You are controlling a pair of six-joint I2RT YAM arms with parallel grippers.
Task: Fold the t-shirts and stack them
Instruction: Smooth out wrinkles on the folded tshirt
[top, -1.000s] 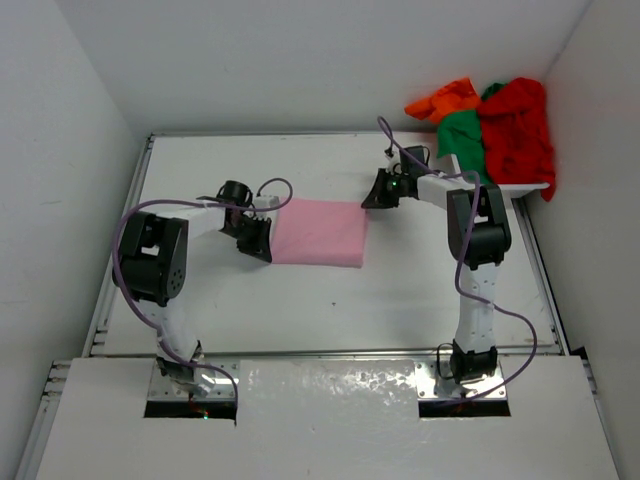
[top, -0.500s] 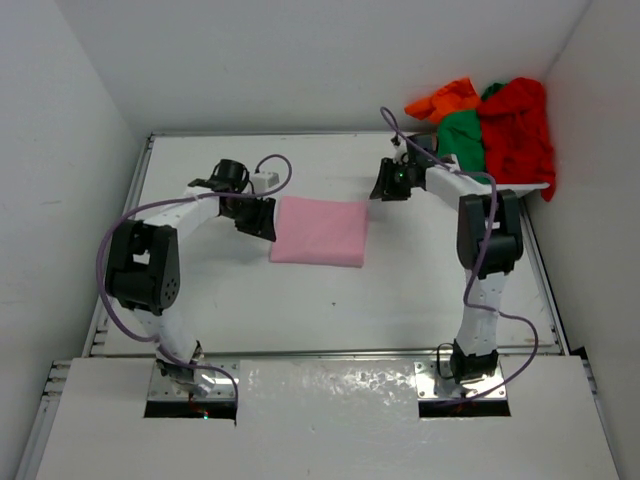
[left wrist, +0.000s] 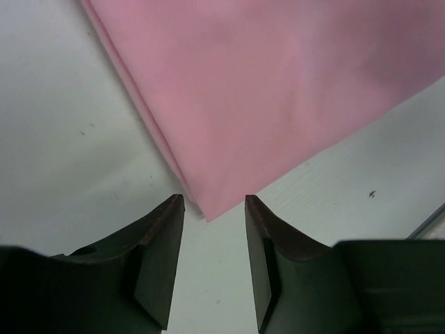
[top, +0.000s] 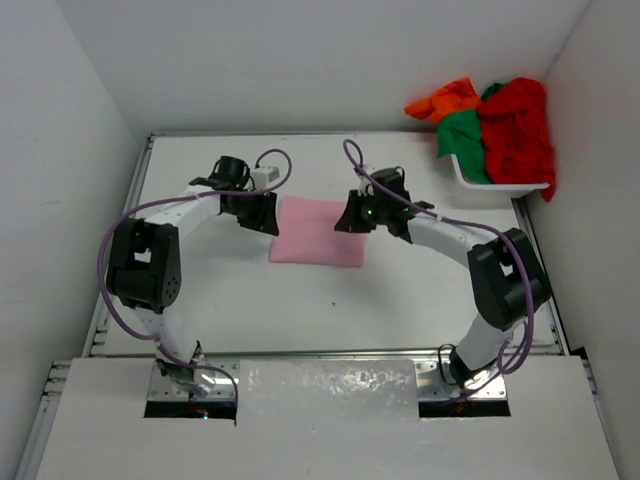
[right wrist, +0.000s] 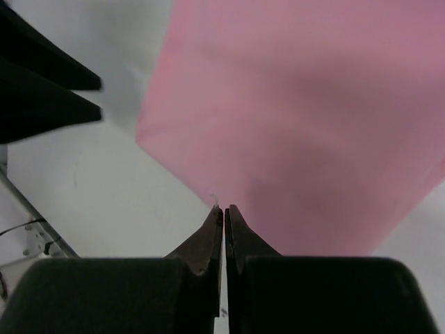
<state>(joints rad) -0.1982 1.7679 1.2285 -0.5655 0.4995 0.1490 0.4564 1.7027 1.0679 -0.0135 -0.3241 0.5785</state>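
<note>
Overhead, a white table (top: 300, 300) holds a folded light pink t-shirt (top: 318, 240), a flat rectangle lying near the centre. The left gripper (top: 262, 213) hovers by the middle of the shirt's left edge. In its wrist view, its two dark fingers (left wrist: 156, 257) are spread apart with nothing clamped between them. A corner of the pink cloth shows in the gap at their tips.

The right gripper (top: 352, 215) is raised over the right part of the shirt. In its wrist view, its fingers (right wrist: 208, 240) are pressed tightly together, with the tips seen against the pink edge. Whether any cloth is caught between them cannot be told.

At the table's 2 o'clock corner stands a white basket (top: 500, 186) against the wall. Piled in and over it are a bright red t-shirt (top: 515, 125), a green t-shirt (top: 462, 140) at the red one's 9 o'clock, and an orange t-shirt (top: 445, 100) at the red one's 10 o'clock, all crumpled.
</note>
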